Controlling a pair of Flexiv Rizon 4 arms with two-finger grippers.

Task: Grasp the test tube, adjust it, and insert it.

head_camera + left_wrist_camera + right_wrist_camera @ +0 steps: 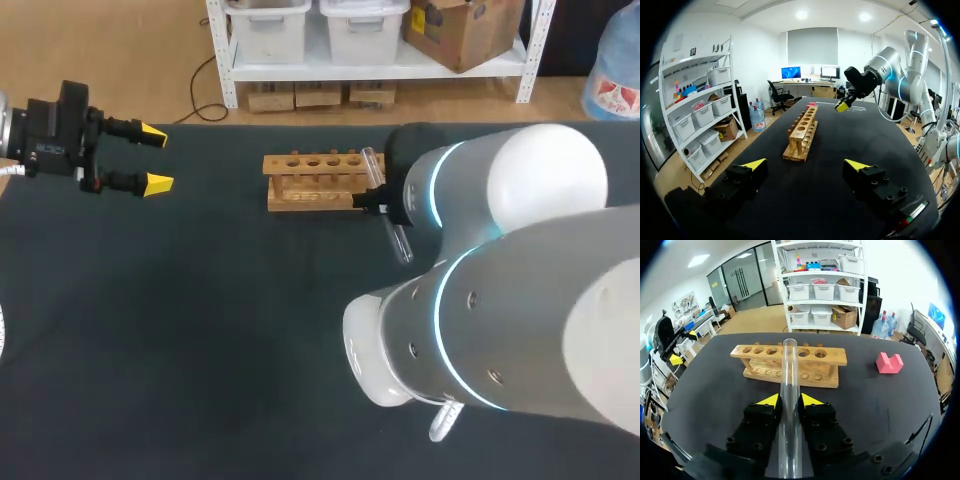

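Right wrist view: right gripper point(790, 401) pinching clear glass test tube point(788, 365); tilting upright risks slip, end clipping wooden holed rack point(822, 369); left gripper point(153, 158) spread.

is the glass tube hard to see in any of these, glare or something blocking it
Right wrist view: the test tube shows plainly between the jaws, with pale highlights along its wall. Head view: the right arm hides its middle, with both ends showing beside the rack. Left wrist view: too faint to make out.
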